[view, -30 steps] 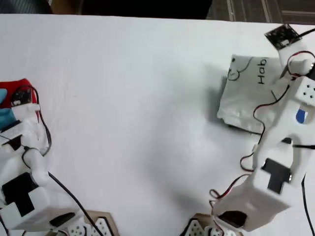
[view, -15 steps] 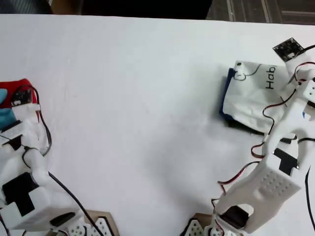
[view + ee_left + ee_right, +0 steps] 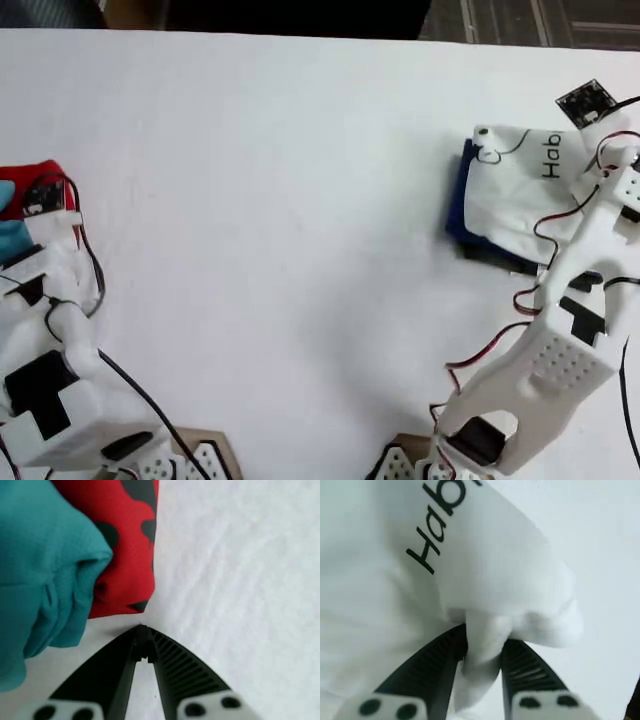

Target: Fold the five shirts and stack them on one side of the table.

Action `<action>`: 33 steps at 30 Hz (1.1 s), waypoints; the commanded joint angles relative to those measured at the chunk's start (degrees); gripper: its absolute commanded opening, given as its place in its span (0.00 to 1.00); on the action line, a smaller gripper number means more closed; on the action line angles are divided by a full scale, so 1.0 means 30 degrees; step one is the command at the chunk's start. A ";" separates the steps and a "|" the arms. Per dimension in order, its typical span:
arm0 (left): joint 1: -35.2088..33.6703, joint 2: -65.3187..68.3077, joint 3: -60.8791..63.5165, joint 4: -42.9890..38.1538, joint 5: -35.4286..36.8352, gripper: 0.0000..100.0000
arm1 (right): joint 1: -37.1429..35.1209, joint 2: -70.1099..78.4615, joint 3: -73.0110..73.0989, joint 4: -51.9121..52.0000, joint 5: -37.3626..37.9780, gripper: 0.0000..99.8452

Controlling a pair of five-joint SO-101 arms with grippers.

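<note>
Where right hand [image 3: 483, 641] pinches — white shirt [image 3: 470, 560] sits between.

A folded white shirt [image 3: 515, 195] with black lettering lies on a blue shirt [image 3: 458, 205] near the right edge of the white table [image 3: 280, 200]. The right arm [image 3: 560, 350] stretches over this stack. At the left edge, the left arm [image 3: 45, 330] sits beside a red shirt [image 3: 35, 175] and a teal shirt [image 3: 10, 235].

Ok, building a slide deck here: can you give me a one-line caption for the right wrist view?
Right gripper pinching a fold of the white shirt between its jaws.
</note>
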State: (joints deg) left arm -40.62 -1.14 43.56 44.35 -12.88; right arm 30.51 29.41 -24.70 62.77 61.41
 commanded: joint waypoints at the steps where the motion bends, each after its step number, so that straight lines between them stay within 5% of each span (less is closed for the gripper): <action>1: 0.0205 -0.0381 0.0044 -0.0176 0.0176 0.03 | 0.0220 -0.0161 -0.0908 0.0073 -0.0088 0.24; 6: 0.0205 -0.0381 0.0044 -0.0176 0.0176 0.03 | 0.0366 -0.1275 -0.1758 0.0308 -0.3253 0.32; 12: 0.0205 -0.0381 0.0044 -0.0176 0.0147 0.03 | 0.0220 -0.3560 -0.2315 0.2007 -0.9495 0.21; 15: 0.0205 -0.0381 0.0044 -0.0176 0.0147 0.03 | -0.0425 -0.4322 -0.2315 0.3736 -0.9641 0.02; 24: 0.0205 -0.0381 0.0044 -0.0176 0.0147 0.03 | -0.4850 -0.4615 -0.1729 1.0623 -0.9670 0.08; 33: 0.0176 -0.0381 0.0044 -0.0176 0.0147 0.03 | -0.6667 -0.4762 0.5216 0.7048 -0.9817 0.08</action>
State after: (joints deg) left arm -40.62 -1.14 43.56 44.35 -12.88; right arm 10.73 19.65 -13.36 87.38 32.31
